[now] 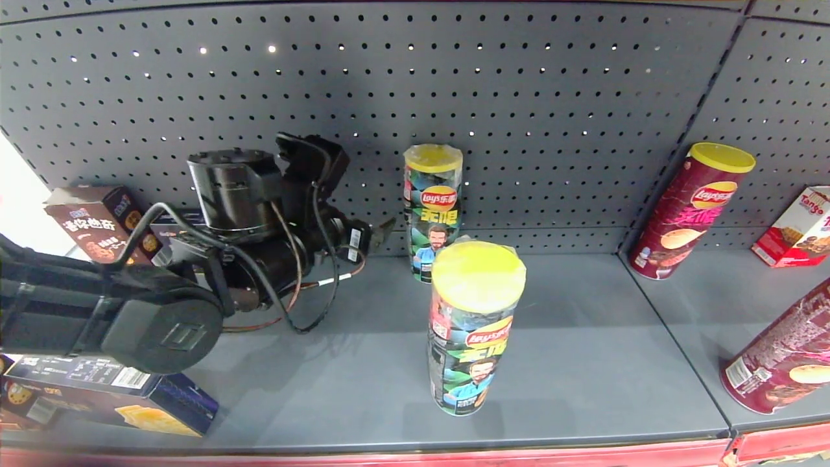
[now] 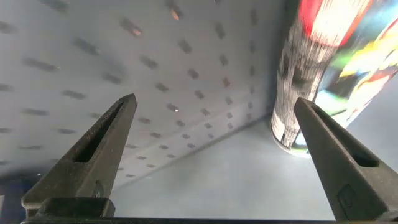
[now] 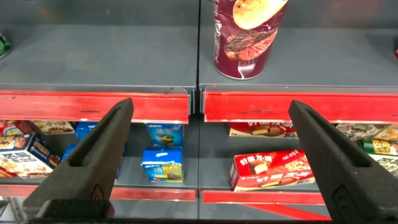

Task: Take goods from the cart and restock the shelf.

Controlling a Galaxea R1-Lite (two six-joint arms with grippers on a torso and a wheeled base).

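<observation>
Two green chip cans with yellow lids stand on the grey shelf (image 1: 583, 363): one at the back (image 1: 432, 211) against the pegboard, one nearer the front (image 1: 472, 327). My left gripper (image 1: 382, 230) is above the shelf just left of the back can, open and holding nothing. In the left wrist view the back can (image 2: 314, 68) stands beyond my open left gripper (image 2: 214, 109), near one fingertip (image 2: 308, 112). My right gripper (image 3: 211, 109) is open and empty, facing the shelf's red front edge (image 3: 298, 106) below a maroon chip can (image 3: 244, 37).
Maroon chip cans stand at the right (image 1: 690, 211) and front right (image 1: 781, 360), with a red box (image 1: 794, 227) beyond. Brown (image 1: 97, 224) and blue (image 1: 110, 392) cookie boxes sit at the left. Lower shelves hold blue (image 3: 163, 163) and red (image 3: 273, 171) boxes.
</observation>
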